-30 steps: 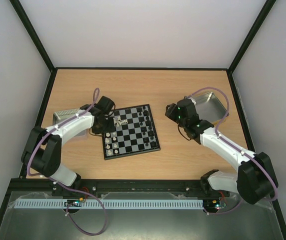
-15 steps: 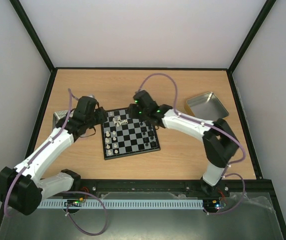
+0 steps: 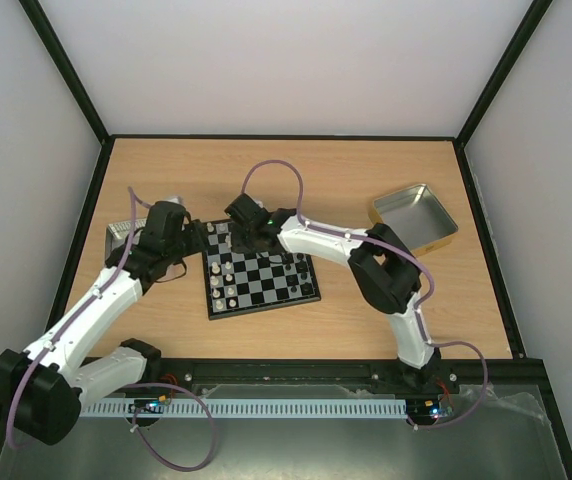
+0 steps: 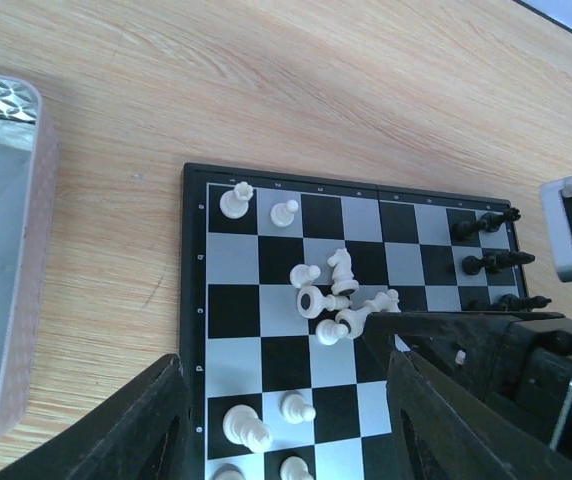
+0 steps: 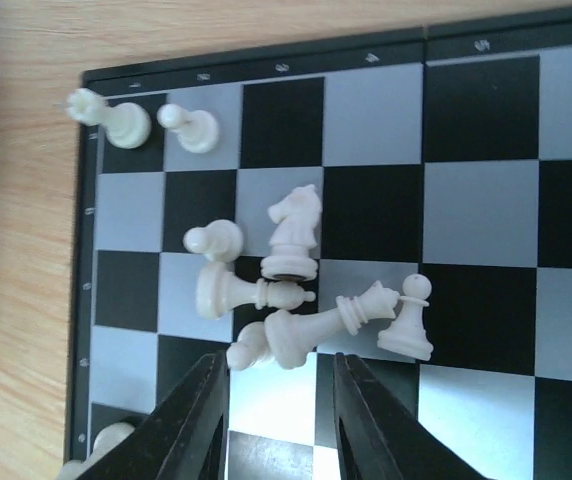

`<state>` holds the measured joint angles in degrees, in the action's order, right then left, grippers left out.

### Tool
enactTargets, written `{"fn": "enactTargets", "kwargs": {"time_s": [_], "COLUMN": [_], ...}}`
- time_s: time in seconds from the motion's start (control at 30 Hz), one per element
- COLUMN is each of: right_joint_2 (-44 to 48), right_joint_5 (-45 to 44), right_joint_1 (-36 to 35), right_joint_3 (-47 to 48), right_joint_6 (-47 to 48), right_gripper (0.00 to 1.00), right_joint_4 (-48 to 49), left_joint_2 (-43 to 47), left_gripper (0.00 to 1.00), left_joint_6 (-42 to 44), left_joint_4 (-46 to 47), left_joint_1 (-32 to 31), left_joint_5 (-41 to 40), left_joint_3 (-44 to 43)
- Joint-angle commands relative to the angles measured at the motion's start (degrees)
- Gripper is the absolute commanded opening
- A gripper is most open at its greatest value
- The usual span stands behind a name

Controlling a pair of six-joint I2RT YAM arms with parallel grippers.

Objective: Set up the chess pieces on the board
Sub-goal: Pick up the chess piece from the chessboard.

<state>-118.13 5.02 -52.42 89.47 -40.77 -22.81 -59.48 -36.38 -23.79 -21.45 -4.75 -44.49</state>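
Observation:
The board (image 3: 266,307) lies mid-table. Upright white chess pieces (image 3: 222,285) line its left column and black ones (image 3: 304,270) its right. A pile of white pieces (image 5: 286,290) sits near the far-left corner: a knight (image 5: 294,235), a fallen bishop (image 5: 236,293), a fallen queen (image 5: 316,325) and pawns. My right gripper (image 5: 279,372) hovers just short of that pile, open by a narrow gap, nothing between its fingers. My left gripper (image 4: 284,365) hangs open over the board's left edge (image 4: 194,300), holding nothing. Black pieces (image 4: 486,225) stand at the right side.
One silver tin (image 3: 414,215) lies at the right of the table. Another tin (image 3: 126,232) lies left of the board, close under my left arm, and its wall (image 4: 26,250) shows in the left wrist view. Both arms crowd the board's far-left corner.
My right arm has swung left from beside the right tin to the white pile, its jaws narrowing. My left arm has drawn back from the board's corner towards the left tin.

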Motion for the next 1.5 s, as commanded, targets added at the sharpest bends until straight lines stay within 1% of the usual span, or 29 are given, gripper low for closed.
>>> {"fn": "enactTargets", "kwargs": {"time_s": [0.0,0.07,0.13,0.3,0.5,0.83,1.03,1.13,1.27,1.33,1.37,1.47], "right_joint_2": [-2.59,-4.10,-5.23,-6.70,-7.98,-6.50,-4.83,-4.77,-4.97,-3.73,-2.93,1.66], "right_joint_5": [-2.95,-3.08,-2.84,-3.33,-3.34,-3.57,-3.32,-4.02,-3.52,-4.19,-4.55,-5.27], "right_joint_1": [-0.16,-0.14,-0.14,-0.16,-0.17,-0.21,-0.13,-0.14,-0.13,-0.17,-0.14,-0.15], "right_joint_3": [4.43,6.13,7.06,8.16,8.35,5.23,3.09,2.19,2.04,1.42,0.11,-4.28], "right_joint_6": [-1.51,-1.54,-1.61,-1.71,-0.83,1.05,2.84,3.49,4.19,4.21,5.72,7.37], "right_gripper": [0.26,0.25,0.26,0.27,0.27,0.26,0.29,0.24,0.12,0.10,0.10,0.10], "right_joint_4": [-5.17,-6.37,-6.85,-7.58,-8.62,-10.04,-11.23,-10.80,-9.61,-8.42,-7.33,-1.91], "left_joint_2": [1.52,1.30,1.10,0.91,0.39,-0.45,-0.62,-0.82,-0.98,-0.75,-0.60,0.32], "left_gripper": [0.56,0.57,0.56,0.56,0.56,0.56,0.56,0.56,0.57,0.57,0.57,0.58], "left_joint_6": [1.76,2.33,2.70,2.72,2.86,2.69,2.59,2.38,2.05,1.74,1.49,0.72], "left_joint_4": [0.79,0.38,0.25,0.73,0.76,1.22,1.51,1.77,1.82,1.83,1.82,2.17], "left_joint_1": [1.16,1.68,2.03,2.61,2.97,3.06,3.15,3.23,3.37,3.63,3.76,4.42], "left_joint_5": [-0.51,-0.39,-0.22,1.06,1.72,2.90,3.17,3.38,3.82,4.15,4.36,5.63], "left_joint_3": [0.97,1.05,1.28,2.00,2.11,2.41,2.65,2.59,2.32,2.27,2.29,2.30]}}
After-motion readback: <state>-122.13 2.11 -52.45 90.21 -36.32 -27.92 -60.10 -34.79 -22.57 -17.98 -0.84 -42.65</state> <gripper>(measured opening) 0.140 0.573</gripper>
